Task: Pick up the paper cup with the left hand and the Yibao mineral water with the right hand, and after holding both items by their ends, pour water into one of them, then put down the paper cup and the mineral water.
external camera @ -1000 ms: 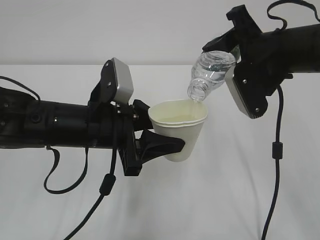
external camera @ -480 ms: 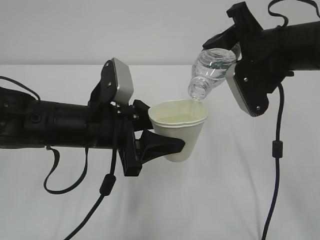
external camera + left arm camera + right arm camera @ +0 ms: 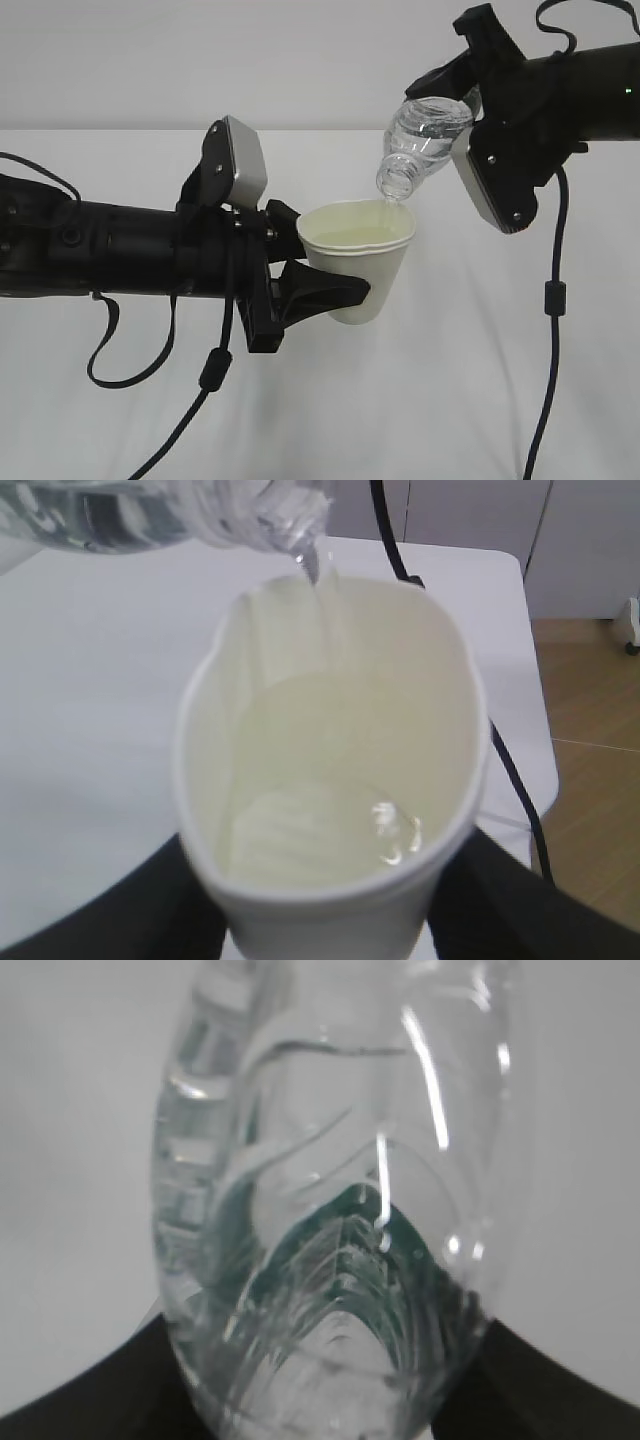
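Observation:
My left gripper (image 3: 335, 290) is shut on the white paper cup (image 3: 360, 262), holding it upright in mid-air above the table; its black fingers (image 3: 105, 920) clasp both sides of the squeezed cup (image 3: 330, 780). Water (image 3: 320, 810) partly fills the cup. My right gripper (image 3: 462, 105) is shut on the Yibao mineral water bottle (image 3: 420, 140), tilted mouth-down over the cup's far rim. A thin stream of water (image 3: 312, 568) runs from the bottle's mouth (image 3: 290, 525) into the cup. The clear bottle (image 3: 330, 1210) fills the right wrist view, black fingers (image 3: 80, 1390) on either side.
A white table (image 3: 450, 400) spreads under both arms. Black cables (image 3: 210, 370) (image 3: 552, 300) hang from the left arm and the right arm. In the left wrist view the table's far right edge (image 3: 535, 730) gives way to wooden floor.
The bottle and right arm have risen very slightly since a second ago. The cup and left arm hold still.

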`<move>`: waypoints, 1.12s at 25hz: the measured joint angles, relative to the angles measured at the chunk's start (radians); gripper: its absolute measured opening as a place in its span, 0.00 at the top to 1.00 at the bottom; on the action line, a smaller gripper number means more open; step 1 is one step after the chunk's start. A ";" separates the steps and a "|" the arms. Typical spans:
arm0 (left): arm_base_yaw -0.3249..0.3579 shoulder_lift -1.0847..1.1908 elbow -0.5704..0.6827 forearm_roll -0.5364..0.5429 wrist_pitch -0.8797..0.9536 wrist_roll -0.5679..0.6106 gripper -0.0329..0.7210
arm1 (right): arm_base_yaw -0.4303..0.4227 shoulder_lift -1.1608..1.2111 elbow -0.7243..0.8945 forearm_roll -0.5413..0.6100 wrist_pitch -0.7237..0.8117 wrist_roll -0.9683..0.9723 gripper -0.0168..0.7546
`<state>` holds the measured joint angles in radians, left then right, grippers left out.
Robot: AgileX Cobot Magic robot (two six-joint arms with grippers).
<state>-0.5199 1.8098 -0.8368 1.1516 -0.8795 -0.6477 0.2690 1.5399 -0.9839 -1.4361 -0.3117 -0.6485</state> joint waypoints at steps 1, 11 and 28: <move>0.000 0.000 0.000 0.000 0.000 0.000 0.43 | 0.000 0.000 0.000 0.000 0.000 0.000 0.43; 0.000 0.000 0.000 0.000 0.000 0.000 0.43 | 0.000 0.000 0.000 0.000 0.000 0.000 0.43; 0.000 0.004 0.000 -0.067 0.003 0.023 0.43 | 0.000 0.000 0.000 -0.001 -0.002 0.129 0.43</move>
<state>-0.5199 1.8138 -0.8368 1.0850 -0.8761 -0.6251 0.2690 1.5399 -0.9839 -1.4374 -0.3137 -0.5196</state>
